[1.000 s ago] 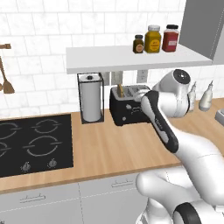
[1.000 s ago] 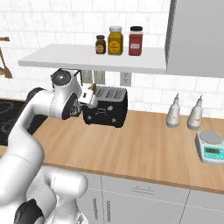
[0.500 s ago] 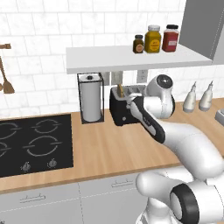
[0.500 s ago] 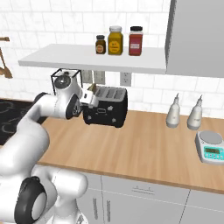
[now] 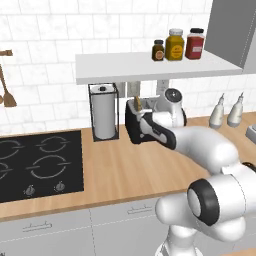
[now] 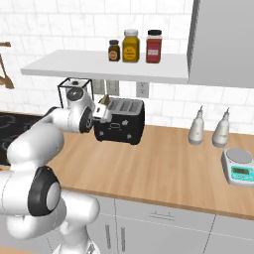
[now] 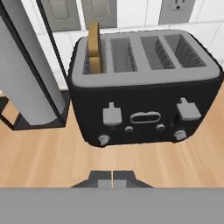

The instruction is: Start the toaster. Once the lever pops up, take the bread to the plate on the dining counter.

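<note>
The black toaster (image 7: 144, 109) with a silver slotted top stands on the wood counter against the tiled wall. A tan slice of bread (image 7: 94, 46) sticks up from its leftmost slot. Both pale levers (image 7: 110, 116) on its front sit high. My gripper (image 7: 113, 176) is shut with nothing in it, a short way in front of the toaster's front face and apart from it. From the right base the gripper (image 6: 101, 114) hangs at the toaster's (image 6: 121, 121) left front corner, below the bread (image 6: 104, 99). The plate and the dining counter are out of view.
A paper towel roll in a black wire stand (image 5: 104, 112) is just left of the toaster. The black hob (image 5: 35, 162) lies further left. Right of the toaster are two pale bottles (image 6: 208, 126) and a scale (image 6: 239, 166). Jars (image 5: 175, 45) line the overhanging shelf.
The arm has swung left so the hand now sits before the toaster and covers it from the left base. The fingers have closed the last bit to shut.
</note>
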Motion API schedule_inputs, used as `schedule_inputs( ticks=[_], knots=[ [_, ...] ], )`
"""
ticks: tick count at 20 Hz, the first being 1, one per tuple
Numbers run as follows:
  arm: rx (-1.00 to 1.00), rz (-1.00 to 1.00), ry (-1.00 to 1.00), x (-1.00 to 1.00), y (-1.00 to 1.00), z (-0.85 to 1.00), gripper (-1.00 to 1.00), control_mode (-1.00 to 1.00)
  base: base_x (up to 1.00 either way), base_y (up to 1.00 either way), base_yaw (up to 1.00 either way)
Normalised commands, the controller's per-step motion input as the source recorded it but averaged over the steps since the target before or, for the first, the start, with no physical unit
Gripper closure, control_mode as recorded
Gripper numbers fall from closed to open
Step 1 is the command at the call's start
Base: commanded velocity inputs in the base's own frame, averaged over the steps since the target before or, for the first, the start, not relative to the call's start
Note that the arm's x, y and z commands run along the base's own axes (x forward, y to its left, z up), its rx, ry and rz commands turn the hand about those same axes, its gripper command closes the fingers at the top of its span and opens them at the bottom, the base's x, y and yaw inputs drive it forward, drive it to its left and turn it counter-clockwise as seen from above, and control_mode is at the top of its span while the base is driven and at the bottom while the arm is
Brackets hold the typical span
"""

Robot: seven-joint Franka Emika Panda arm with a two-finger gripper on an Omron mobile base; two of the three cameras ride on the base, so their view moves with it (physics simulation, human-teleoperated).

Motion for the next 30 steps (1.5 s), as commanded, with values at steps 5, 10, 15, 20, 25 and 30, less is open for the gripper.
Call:
schedule_inputs(
  ticks=[5,10,15,20,25,30],
  knots=[
    [-0.04,0.00,0.05,0.50,0.07,-0.26,1.00,-1.00,0.00,0.00,0.00],
    [-0.06,-0.01,0.00,0.27,0.00,-0.27,1.00,-1.00,0.00,0.00,0.00],
    [-0.03,-0.02,0.00,0.29,0.00,-0.24,1.00,-1.00,0.00,0.00,0.00],
    [0.00,0.00,0.00,0.32,0.00,-0.13,1.00,-1.00,0.00,0.00,0.00],
    [0.00,0.00,0.00,0.32,0.00,-0.04,1.00,-1.00,0.00,0.00,0.00],
    [0.00,0.00,0.00,0.27,0.00,-0.12,1.00,-1.00,0.00,0.00,0.00]
  ],
)
